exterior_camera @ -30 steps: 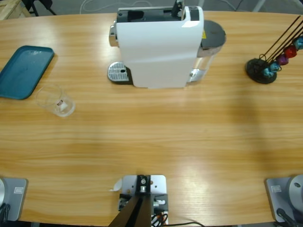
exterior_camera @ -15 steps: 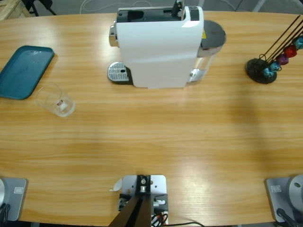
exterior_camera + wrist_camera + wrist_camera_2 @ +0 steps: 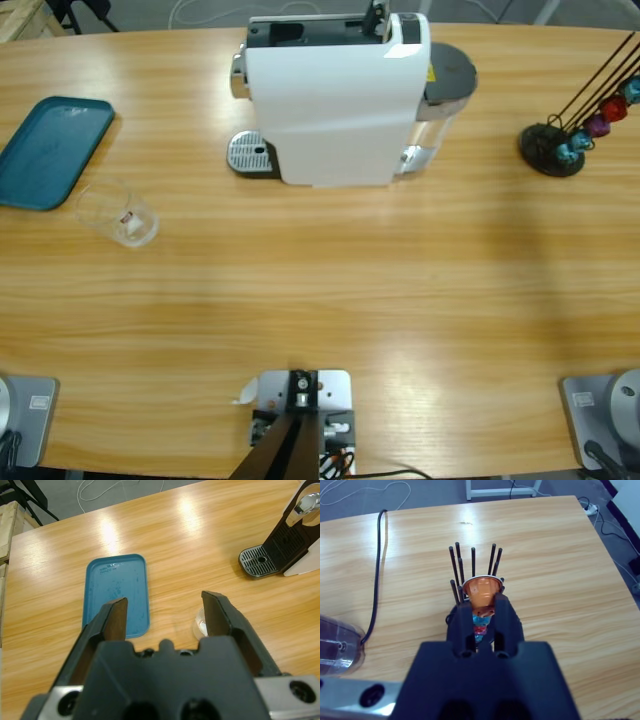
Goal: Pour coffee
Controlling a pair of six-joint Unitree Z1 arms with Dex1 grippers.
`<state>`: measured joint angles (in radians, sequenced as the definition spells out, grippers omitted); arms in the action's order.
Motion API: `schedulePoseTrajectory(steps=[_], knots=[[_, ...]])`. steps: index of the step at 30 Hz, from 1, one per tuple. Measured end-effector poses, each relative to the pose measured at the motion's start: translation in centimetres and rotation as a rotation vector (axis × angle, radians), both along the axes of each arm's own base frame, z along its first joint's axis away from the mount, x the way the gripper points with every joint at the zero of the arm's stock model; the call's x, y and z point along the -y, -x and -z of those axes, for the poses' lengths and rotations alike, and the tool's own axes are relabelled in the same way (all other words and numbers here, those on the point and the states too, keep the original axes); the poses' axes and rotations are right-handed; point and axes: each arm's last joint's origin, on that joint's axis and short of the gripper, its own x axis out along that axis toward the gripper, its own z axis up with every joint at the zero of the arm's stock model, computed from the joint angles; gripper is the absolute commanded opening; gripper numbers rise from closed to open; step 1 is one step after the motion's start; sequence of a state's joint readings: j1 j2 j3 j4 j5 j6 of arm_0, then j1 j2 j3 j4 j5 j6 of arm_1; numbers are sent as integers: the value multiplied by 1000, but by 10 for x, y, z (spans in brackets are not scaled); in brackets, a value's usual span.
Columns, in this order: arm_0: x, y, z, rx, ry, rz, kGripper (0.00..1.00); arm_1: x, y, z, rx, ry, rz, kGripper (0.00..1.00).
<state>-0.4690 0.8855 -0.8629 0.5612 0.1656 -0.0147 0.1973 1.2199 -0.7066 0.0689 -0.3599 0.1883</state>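
A small clear glass cup (image 3: 118, 213) with a red mark stands on the table left of the white coffee machine (image 3: 335, 95). No coffee shows in it or anywhere else. In the left wrist view my left gripper (image 3: 165, 611) is open above the table, and the cup (image 3: 198, 625) peeks out beside its right jaw. My right gripper (image 3: 483, 602) has the orange capsule between its fingertips, at the capsule stand (image 3: 475, 575). Neither gripper appears in the high view.
A teal tray (image 3: 50, 148) lies at the table's left end, close to the cup. The machine's metal drip tray (image 3: 250, 155) sticks out on its left. The black capsule stand (image 3: 553, 145) holds an orange capsule (image 3: 481, 592) and others. A black cable (image 3: 380, 565) runs across the table.
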Motion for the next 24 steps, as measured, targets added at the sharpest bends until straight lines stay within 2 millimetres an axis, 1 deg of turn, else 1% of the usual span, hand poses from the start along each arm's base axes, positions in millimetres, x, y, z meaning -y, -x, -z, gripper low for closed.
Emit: schedulePoseTrajectory(steps=[7,8,9,10,15,16,17,24], knots=[[0,0,0,0,0,0,623,-1,-4,-15,22,17,-14,0],[0,0,0,0,0,0,623,-1,-3,-14,20,19,-15,26],[0,0,0,0,0,0,623,-1,-3,-14,18,20,-15,173],[0,0,0,0,0,0,623,-1,-3,-14,16,20,-15,239],[0,0,0,2,1,1,623,0,1,-16,19,19,-15,248],[0,0,0,2,1,1,623,1,4,-18,28,18,-15,297],[0,0,0,2,1,1,623,1,5,-19,33,16,-15,326],[0,0,0,2,1,1,623,0,7,-20,40,-4,-23,320]])
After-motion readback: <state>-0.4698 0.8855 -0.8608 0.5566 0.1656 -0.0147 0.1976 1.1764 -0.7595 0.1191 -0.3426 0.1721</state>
